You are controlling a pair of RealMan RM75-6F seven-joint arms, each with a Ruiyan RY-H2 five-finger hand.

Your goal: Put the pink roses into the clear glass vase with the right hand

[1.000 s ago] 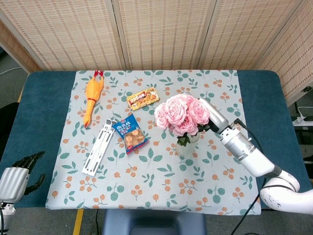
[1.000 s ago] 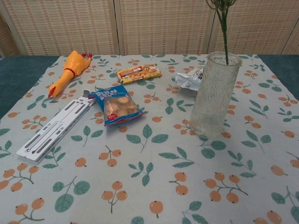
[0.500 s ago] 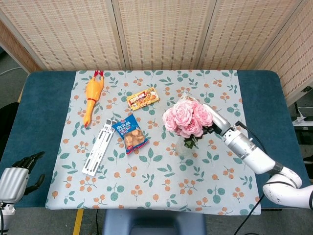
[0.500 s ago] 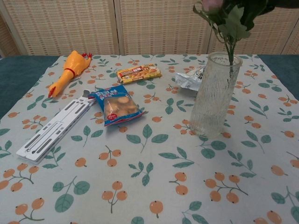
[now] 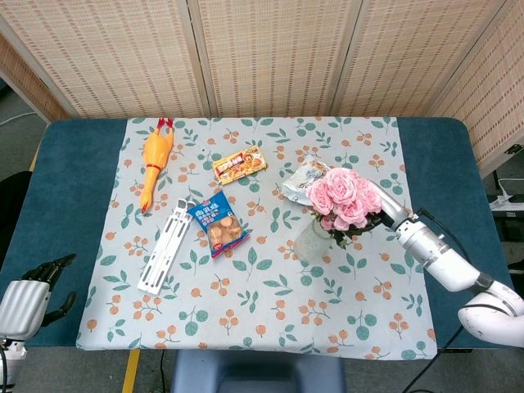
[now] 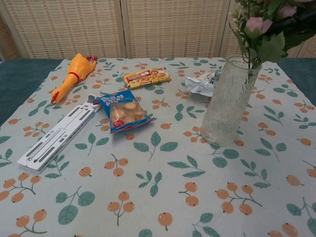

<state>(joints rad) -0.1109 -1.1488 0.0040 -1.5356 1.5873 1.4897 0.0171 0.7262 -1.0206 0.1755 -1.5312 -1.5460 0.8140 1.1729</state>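
Observation:
The pink roses (image 5: pixel 345 196) lean to the right over the clear glass vase (image 5: pixel 312 239), their stems reaching down into its mouth. My right hand (image 5: pixel 390 210) holds the bunch from the right, mostly hidden behind the blossoms. In the chest view the vase (image 6: pixel 226 101) stands upright, and the roses (image 6: pixel 264 24) and leaves sit just above its rim, with the stems inside. My left hand (image 5: pixel 31 296) hangs off the table's front left corner, fingers apart and holding nothing.
A rubber chicken (image 5: pixel 155 158) lies at the back left, with a white plastic strip (image 5: pixel 165 244) and a blue snack bag (image 5: pixel 219 224) nearer me. An orange snack pack (image 5: pixel 239 164) and a silver wrapper (image 5: pixel 301 177) lie behind the vase.
My right hand has carried the roses to the right and lower. Their stems have sunk deeper into the vase, and the blossoms now tilt rightward. The left hand has not moved.

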